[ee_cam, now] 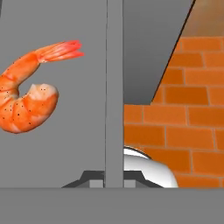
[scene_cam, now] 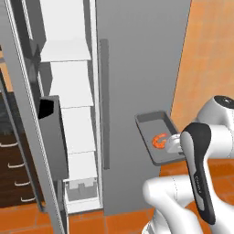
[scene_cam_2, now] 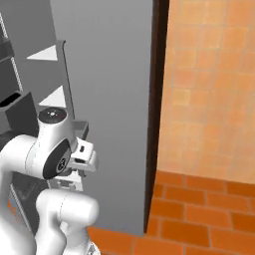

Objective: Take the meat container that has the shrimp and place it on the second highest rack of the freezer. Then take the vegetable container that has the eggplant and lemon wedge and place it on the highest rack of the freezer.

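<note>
While the freezer (scene_cam: 132,68) stands with its door swung wide, the arm holds the meat container (scene_cam: 157,137) out in the air in front of the freezer's grey right-hand panel, to the right of the long handle (scene_cam: 104,105) and roughly level with the lower white shelves. Its gripper (scene_cam: 172,144) has its jaws pinched tight on the container's near wall, which the hand view shows as a grey rim running up between the two tips. Inside that tray lies the shrimp (ee_cam: 27,89), curled and orange-red, close to the gripped edge. So the first step is in hand: the tray is lifted and carried, but not yet shelved. Left of the handle, the narrow white interior shows its stacked racks (scene_cam: 71,87), with a dark door bin (scene_cam: 50,132) further left on the open door. By my judgement the next move calls for raising the tray well up and swinging it left past the handle, keeping it level so the shrimp does not slide, then easing it onto the second highest rack before letting go.
</note>
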Controlling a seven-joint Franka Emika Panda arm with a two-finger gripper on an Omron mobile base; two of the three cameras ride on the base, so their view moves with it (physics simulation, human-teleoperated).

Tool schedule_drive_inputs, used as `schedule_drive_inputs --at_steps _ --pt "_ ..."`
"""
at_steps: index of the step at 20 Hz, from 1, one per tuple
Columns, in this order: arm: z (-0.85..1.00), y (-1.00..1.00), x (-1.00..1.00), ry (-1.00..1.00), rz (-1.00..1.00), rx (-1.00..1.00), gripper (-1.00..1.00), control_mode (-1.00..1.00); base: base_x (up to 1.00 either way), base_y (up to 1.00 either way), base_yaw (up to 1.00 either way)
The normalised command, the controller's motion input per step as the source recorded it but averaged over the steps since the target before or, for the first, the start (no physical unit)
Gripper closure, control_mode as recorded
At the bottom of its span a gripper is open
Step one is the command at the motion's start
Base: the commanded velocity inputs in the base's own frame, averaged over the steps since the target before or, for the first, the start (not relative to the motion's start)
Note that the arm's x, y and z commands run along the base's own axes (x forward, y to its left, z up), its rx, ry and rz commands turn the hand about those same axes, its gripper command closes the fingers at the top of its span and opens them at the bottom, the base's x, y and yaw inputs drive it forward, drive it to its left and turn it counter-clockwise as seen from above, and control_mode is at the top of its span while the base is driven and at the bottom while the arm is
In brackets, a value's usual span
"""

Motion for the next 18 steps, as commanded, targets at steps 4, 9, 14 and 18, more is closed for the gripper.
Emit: schedule_drive_inputs --at_steps 4,9,14,18 --pt "0.00 0.00 0.00 0.00 0.00 0.00 1.00 1.00 0.02 0.60 0.09" --pt "0.00 0.00 0.00 0.00 0.00 0.00 1.00 1.00 0.03 0.36 0.25" --pt "0.00 0.00 0.00 0.00 0.00 0.00 1.00 1.00 0.39 -0.05 0.29" --pt "0.00 0.00 0.00 0.00 0.00 0.00 1.00 1.00 0.20 0.03 0.25"
